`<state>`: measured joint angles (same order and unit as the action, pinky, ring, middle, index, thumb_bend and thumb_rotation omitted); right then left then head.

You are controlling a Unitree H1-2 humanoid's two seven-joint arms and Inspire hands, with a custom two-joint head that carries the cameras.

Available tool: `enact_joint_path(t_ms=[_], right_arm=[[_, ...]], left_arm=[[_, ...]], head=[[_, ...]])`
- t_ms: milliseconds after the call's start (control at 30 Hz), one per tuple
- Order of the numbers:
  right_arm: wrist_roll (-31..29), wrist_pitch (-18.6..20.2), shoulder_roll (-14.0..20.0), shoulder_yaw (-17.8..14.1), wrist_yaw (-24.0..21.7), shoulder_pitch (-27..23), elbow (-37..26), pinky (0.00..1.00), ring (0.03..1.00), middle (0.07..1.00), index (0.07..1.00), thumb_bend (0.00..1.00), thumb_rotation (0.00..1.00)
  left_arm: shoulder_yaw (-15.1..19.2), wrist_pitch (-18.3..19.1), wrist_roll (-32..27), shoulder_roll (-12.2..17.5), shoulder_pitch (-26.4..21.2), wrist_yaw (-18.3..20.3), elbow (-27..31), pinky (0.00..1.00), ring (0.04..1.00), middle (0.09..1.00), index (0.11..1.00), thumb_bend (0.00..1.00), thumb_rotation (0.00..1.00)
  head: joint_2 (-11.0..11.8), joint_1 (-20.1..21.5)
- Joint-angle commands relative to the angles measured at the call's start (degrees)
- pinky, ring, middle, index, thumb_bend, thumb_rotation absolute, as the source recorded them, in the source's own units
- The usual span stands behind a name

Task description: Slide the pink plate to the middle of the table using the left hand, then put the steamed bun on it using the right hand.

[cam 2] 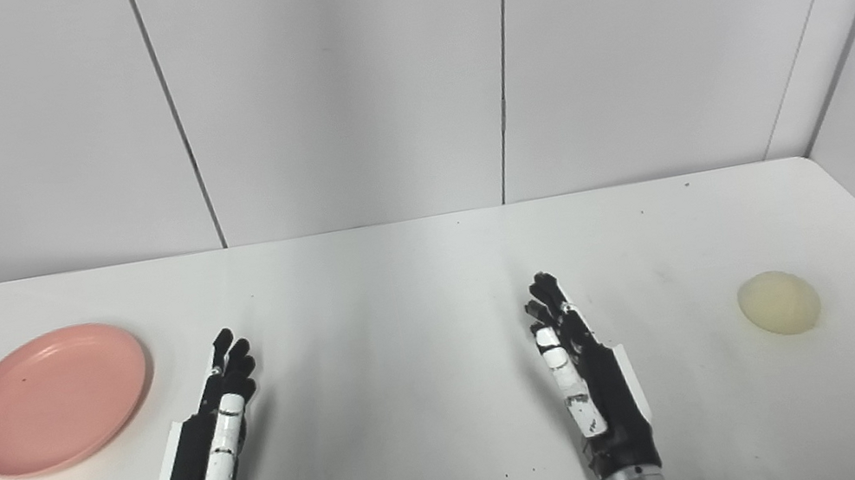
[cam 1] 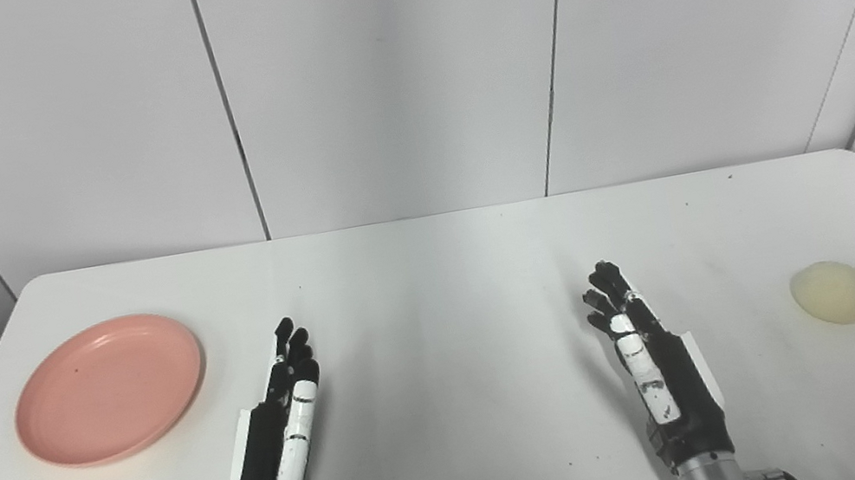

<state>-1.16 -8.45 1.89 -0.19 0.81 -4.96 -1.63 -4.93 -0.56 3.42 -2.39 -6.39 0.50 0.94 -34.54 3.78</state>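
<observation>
At the left of the frame, mid-height: pink plate (cam 1: 109,389), round, shallow, empty, lying flat on the white table (cam 1: 434,274) close to its left edge. It is not yet at the table's middle, so the slide appears not to have begun.

At the right of the frame, mid-height: steamed bun (cam 1: 833,292), pale yellowish dome, sitting alone on the table near the right edge, well apart from the plate.

Lower left of centre: left hand (cam 1: 285,428), black with white segments, released, fingers straight and pointing toward the far edge, grasping nothing. It sits just to the right of the plate without touching it, a likely ready stance for reaching across to the rim.

Lower right of centre: right hand (cam 1: 650,363), likewise released, fingers extended and slightly curled at the tips, holding nothing, well apart from the bun. It probably waits until the plate is in place.

Between the two hands: bare tabletop, the plate's apparent destination.

Upper frame: grey panelled wall (cam 1: 396,61).
</observation>
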Motion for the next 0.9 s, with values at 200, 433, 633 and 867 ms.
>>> enact_joint_path(t_ms=[200,433,633,867], right_arm=[[-0.17,0.8,-0.04,-0.02,-0.5,1.04,0.1,0.91,0.898,0.915,0.91,0.67,0.91],[0.0,1.43,-0.14,0.01,-0.35,1.09,-0.22,0.91,0.892,0.9,0.904,0.66,0.9],[0.71,1.03,0.06,0.28,-0.36,1.07,-0.18,0.89,0.87,0.88,0.893,0.66,0.92],[0.33,1.28,0.06,0.21,-0.46,1.08,-0.26,0.89,0.866,0.872,0.888,0.65,0.92]], left_arm=[[-0.41,1.46,-0.26,-0.16,-0.85,0.68,2.49,1.0,0.999,0.976,1.0,0.6,0.91],[-0.49,2.72,-0.54,-0.04,-0.9,1.16,2.94,1.0,1.0,0.974,1.0,0.6,0.91],[-0.41,2.9,-0.45,-0.08,-0.84,1.17,2.94,0.99,0.999,0.976,1.0,0.6,0.91],[-0.35,3.08,-0.81,-0.15,-0.91,1.38,2.84,0.98,0.988,0.973,1.0,0.6,0.9]], head=[[0.09,-0.07],[0.09,-0.05],[0.02,0.0],[0.1,0.02]])
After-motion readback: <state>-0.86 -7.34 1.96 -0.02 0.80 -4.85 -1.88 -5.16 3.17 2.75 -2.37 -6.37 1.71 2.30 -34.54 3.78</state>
